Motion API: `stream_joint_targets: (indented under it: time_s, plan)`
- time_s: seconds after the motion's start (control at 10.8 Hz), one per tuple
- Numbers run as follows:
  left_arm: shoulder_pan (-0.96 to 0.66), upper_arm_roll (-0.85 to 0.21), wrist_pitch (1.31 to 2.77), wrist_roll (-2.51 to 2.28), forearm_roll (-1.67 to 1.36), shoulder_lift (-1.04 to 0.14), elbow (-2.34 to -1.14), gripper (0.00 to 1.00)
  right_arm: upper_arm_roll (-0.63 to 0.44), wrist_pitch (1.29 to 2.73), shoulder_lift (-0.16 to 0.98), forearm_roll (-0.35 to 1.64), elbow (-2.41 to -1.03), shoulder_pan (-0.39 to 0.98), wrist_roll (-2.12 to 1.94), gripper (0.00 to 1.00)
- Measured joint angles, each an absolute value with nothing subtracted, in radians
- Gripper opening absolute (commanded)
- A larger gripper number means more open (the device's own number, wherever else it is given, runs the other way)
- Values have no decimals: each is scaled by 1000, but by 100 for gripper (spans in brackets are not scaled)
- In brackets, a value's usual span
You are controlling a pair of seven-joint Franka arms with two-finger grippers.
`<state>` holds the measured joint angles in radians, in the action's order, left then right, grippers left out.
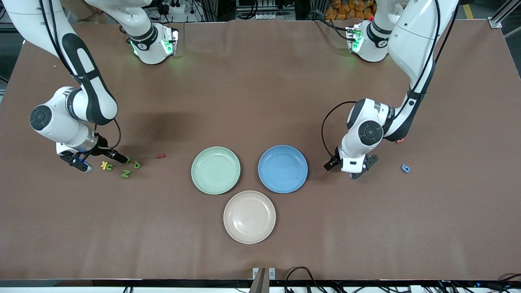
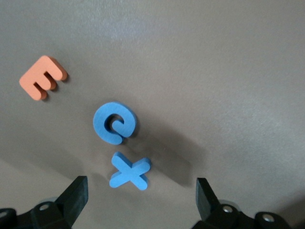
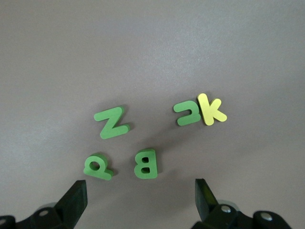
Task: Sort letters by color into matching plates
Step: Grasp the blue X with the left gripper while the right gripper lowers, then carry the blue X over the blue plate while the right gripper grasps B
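Note:
The pale green plate, blue plate and beige plate sit mid-table, all bare. My right gripper is open and low over a letter cluster toward the right arm's end. The cluster holds a yellow K, a green Z and a green P. The right wrist view shows my right gripper, the P, a green B, the Z and the K. My left gripper is open just short of a blue X, with a curled blue letter and an orange E past it.
A small red letter lies between the green cluster and the green plate. My left gripper hovers beside the blue plate. A blue letter and a reddish letter lie toward the left arm's end. A green letter touches the K.

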<state>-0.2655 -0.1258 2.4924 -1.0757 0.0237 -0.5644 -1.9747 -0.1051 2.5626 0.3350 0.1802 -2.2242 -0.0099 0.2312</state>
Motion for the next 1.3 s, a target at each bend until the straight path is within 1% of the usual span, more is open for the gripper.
stream_joint_targets:
  time_s: [0.56, 0.65, 0.74, 0.84, 1.21, 1.3]
  plan:
    - [-263, -123, 2520, -1075, 24, -589, -1970, 100, -105, 2615, 382, 180, -2243, -3, 232, 100]
    - [-263, -123, 2522, -1075, 24, -590, -1969, 64, -105, 2622, 389, 180, -2244, -2, 232, 100]
    - [-263, -123, 2522, -1075, 24, -591, -1968, 10, -105, 2628, 398, 180, -2244, -2, 232, 100]
    - [-263, -123, 2522, -1075, 24, -591, -1967, 0, -105, 2635, 407, 180, -2244, -2, 232, 100]
    - [-263, -117, 2521, -1075, 24, -578, -1960, 0, -105, 2654, 429, 180, -2246, -2, 232, 100]
    - [-263, -117, 2521, -1075, 24, -578, -1960, 0, -105, 2660, 431, 180, -2249, -2, 232, 96]
